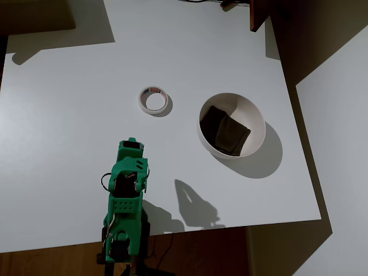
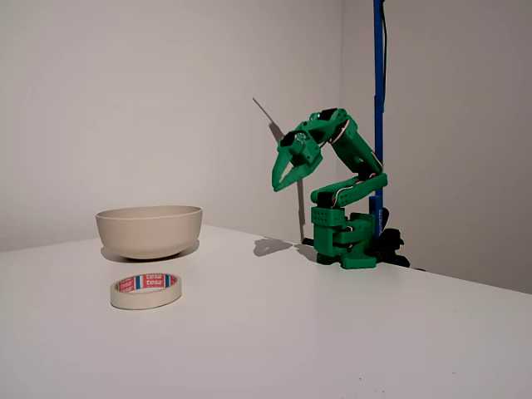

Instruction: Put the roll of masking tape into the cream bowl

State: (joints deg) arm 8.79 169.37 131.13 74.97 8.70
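The roll of masking tape lies flat on the white table, an off-white ring with reddish print on its inner core. To its right in the overhead view stands the cream bowl, with a dark folded cloth inside it. My green arm is folded up near the table's front edge. Its gripper hangs well above the table, tips pointing down, shut and holding nothing. It is a good distance from both the tape and the bowl.
The arm's base is clamped at the table edge, beside a blue upright pole. A dark wooden piece juts in at the table's far right corner. The table's right edge runs close to the bowl.
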